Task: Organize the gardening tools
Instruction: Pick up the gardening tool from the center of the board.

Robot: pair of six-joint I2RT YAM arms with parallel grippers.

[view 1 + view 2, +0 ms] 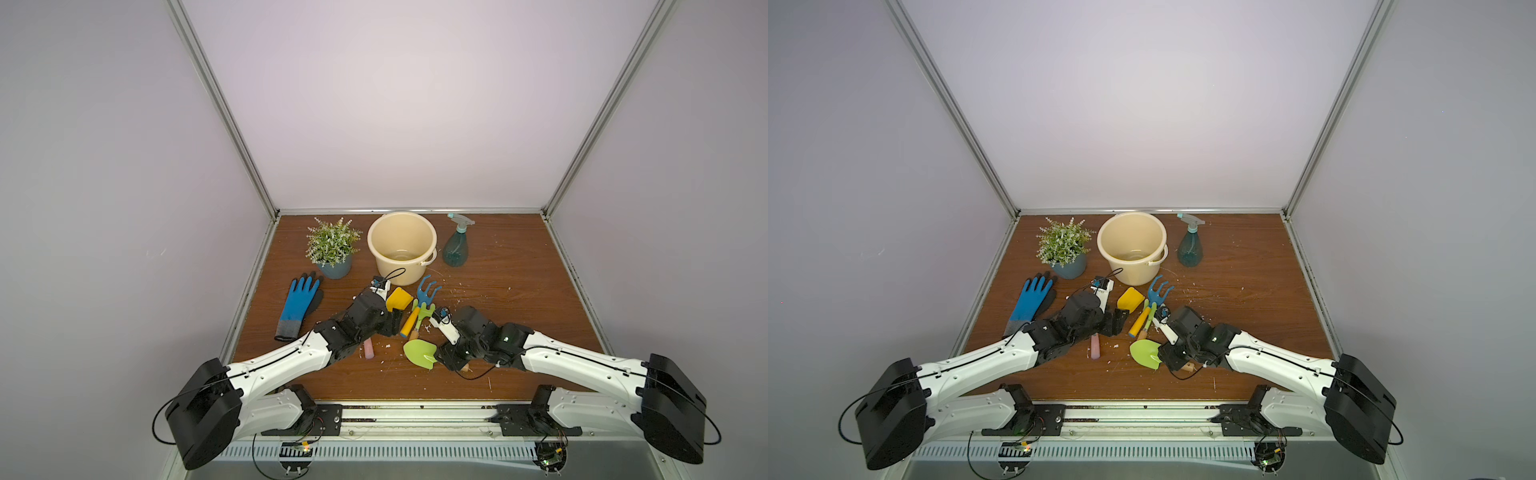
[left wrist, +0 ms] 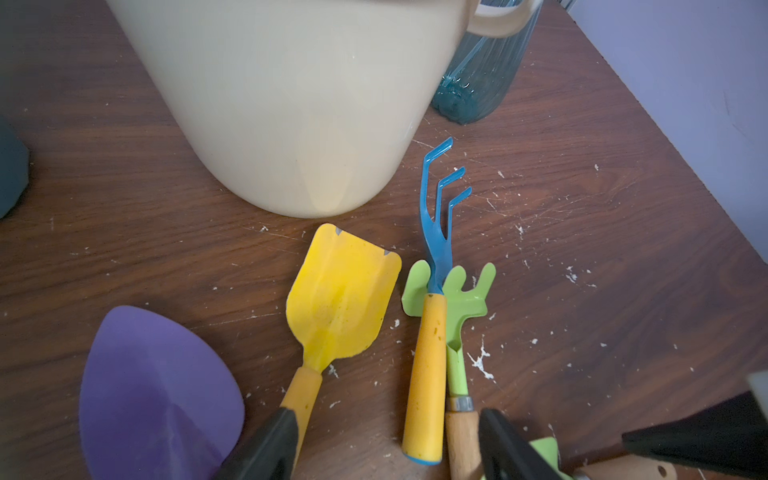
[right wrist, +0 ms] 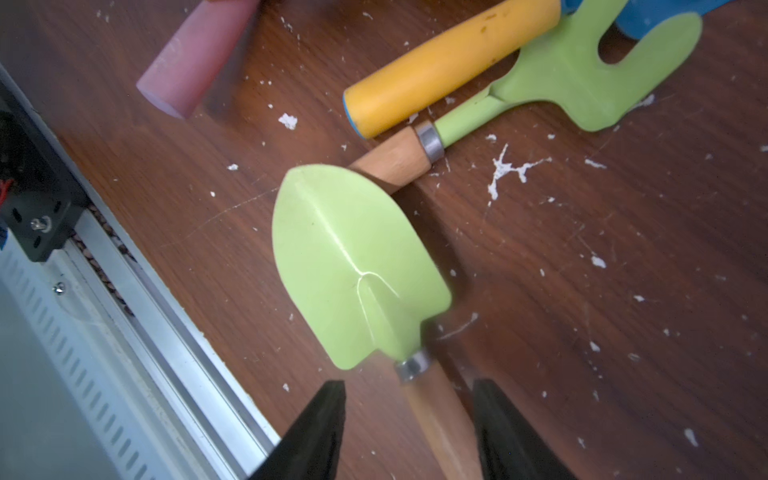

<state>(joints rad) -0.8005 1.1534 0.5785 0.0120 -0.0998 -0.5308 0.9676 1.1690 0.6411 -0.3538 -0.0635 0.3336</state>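
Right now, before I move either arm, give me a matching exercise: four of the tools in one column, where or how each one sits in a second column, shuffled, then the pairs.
Things:
1. spray bottle
2. blue rake
3. lime-green trowel
4. yellow trowel

Places:
A. handle between the open fingers of the right claw
B. next to the purple trowel
C. upright beside the bucket
D. lying across the lime-green rake

Pairs: 1-C, 2-D, 3-A, 4-B.
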